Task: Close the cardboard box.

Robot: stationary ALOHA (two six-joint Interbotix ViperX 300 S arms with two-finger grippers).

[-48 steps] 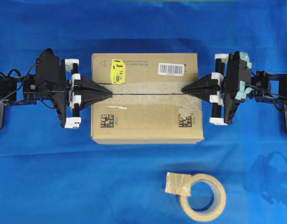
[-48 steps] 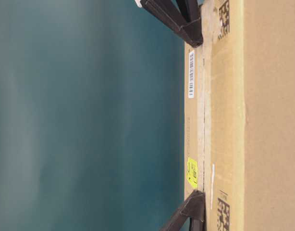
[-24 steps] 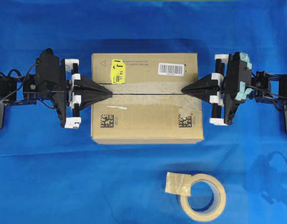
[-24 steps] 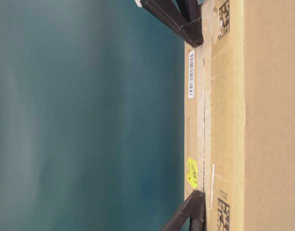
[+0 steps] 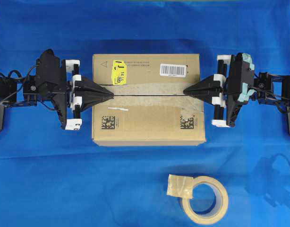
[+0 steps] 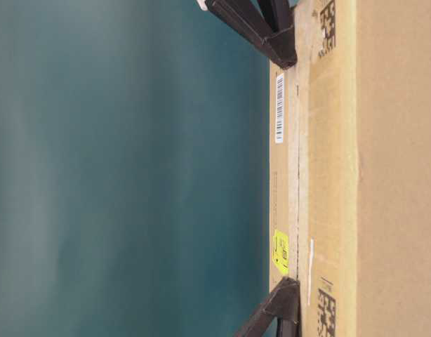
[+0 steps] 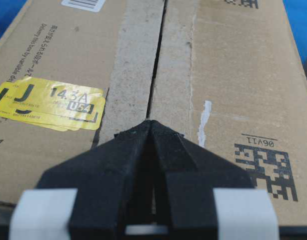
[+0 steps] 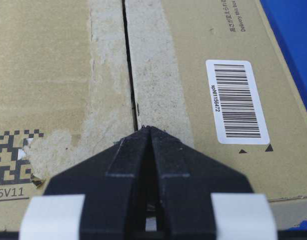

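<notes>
Brown corrugated cardboard box (image 5: 147, 104), set at the middle of the blue cloth (image 5: 64, 179), long flaps folded flat and met along a centre seam; left gripper (image 5: 111, 95) and right gripper (image 5: 185, 90), jaws pressed together on nothing, are rested tip-down on the seam at opposite box edges. Closing is judged near complete; next, a clean lift-off without springing the flaps. Writing read: yellow sticker (image 7: 48, 102) "J 143A", barcode label (image 8: 237, 101) "spNt156472", QR code (image 7: 266, 167) "06V11". Tape roll (image 5: 204, 198) lies near the front edge
</notes>
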